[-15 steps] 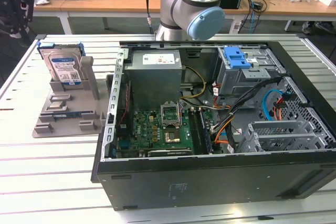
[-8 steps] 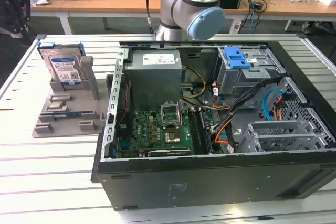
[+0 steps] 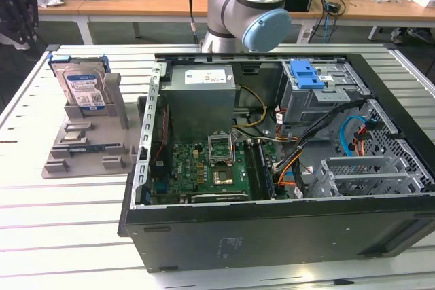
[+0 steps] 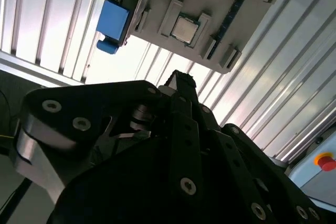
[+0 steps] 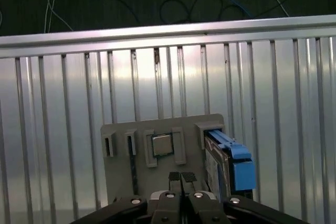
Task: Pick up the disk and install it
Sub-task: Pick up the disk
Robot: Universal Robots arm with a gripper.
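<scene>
The disk (image 3: 83, 86) stands on edge in a grey holder (image 3: 102, 151) on the slatted table, at the exterior view's left. It is silver with a white-and-blue label and a blue carrier around it. In the first wrist view the disk (image 5: 216, 167) is seen edge-on with its blue carrier (image 5: 240, 165) beside it. My gripper (image 5: 181, 178) hovers above the holder (image 5: 121, 169), fingers pressed together, holding nothing, a short way to the side of the disk. In the second wrist view the gripper (image 4: 181, 78) points at the holder (image 4: 220, 3), and a blue corner of the carrier (image 4: 113, 24) shows.
An open computer case (image 3: 204, 249) fills the exterior view's middle and right. Inside are a motherboard (image 3: 211, 164) and a grey drive bay (image 3: 319, 100) topped by a blue latch bracket (image 3: 306, 73). A processor chip (image 5: 161, 144) lies in the holder. The arm's base (image 3: 241, 5) stands behind the case.
</scene>
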